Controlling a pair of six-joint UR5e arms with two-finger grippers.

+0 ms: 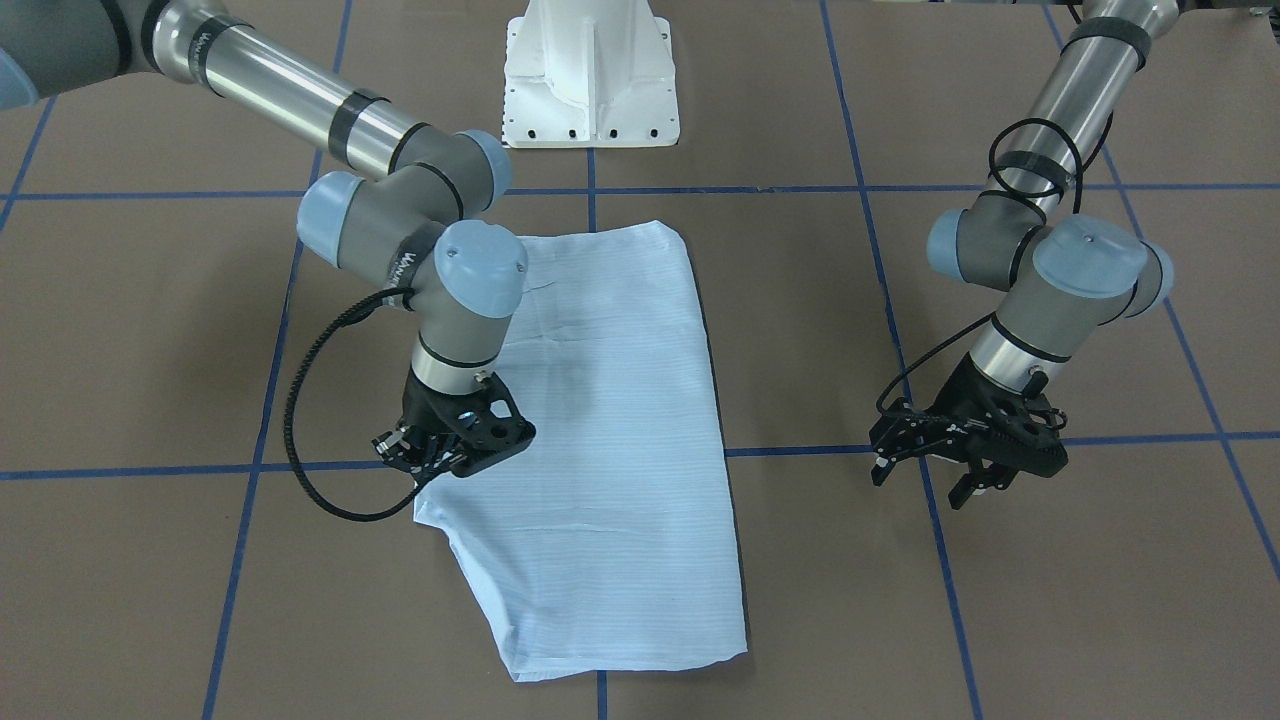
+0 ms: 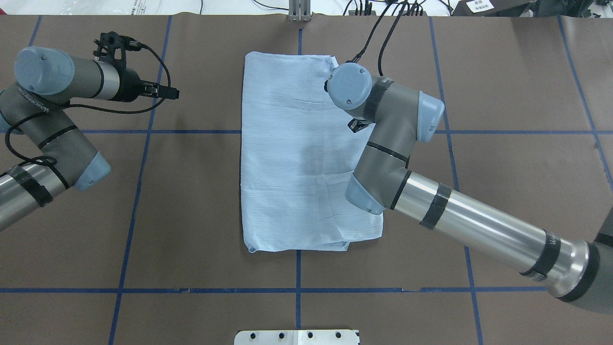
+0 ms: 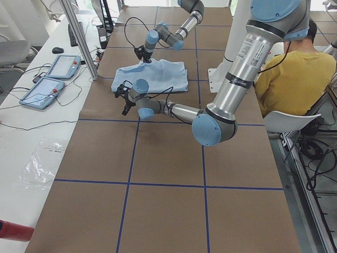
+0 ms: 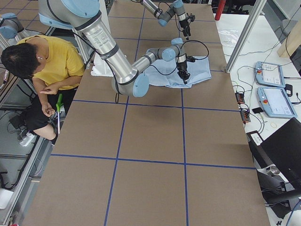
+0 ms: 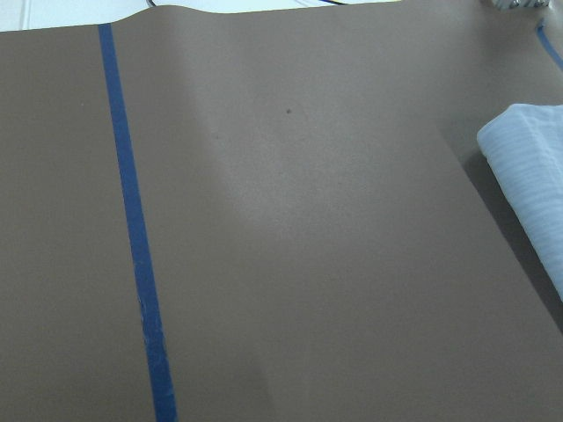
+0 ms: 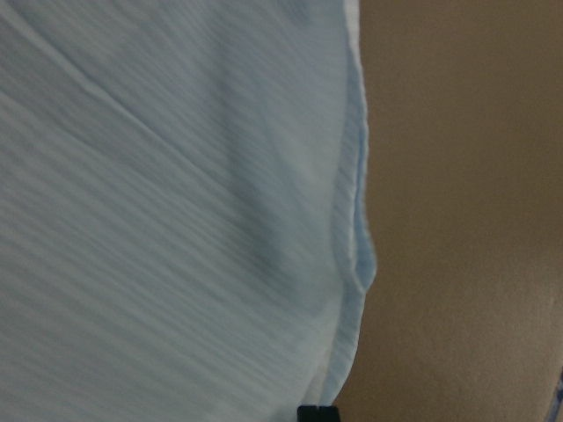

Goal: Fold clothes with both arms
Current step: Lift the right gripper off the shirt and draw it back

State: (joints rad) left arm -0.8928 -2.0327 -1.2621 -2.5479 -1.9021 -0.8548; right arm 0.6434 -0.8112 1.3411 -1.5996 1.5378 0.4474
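1. Exterior front-facing: the shirt [image 1: 610, 400] is folded into a long pale blue rectangle and lies flat at mid-table [image 1: 150, 320], below the white base [image 1: 590, 80]. The right gripper [image 1: 425, 460] is down at one long edge of the shirt, near the middle of that edge; I cannot tell whether its fingers are pinching the cloth. The left gripper [image 1: 920, 485] is over bare table, well apart from the shirt, with its fingers spread and nothing between them.
2. Overhead exterior: the right arm [image 2: 397, 143] reaches over the shirt's edge, and its own wrist hides its gripper. The left gripper is out to the side, clear of the cloth.
3. Exterior left: the shirt lies between the two grippers. A person [image 3: 287, 68] is seated beside the table.
4. Exterior right: the same layout; the gripper state is not judged here.
5. Left wrist-mounted: brown table, a blue tape line [image 5: 132, 220], and a shirt corner at the frame's edge.
6. Right wrist-mounted: a close view of striped cloth, with its hem lying against the table.
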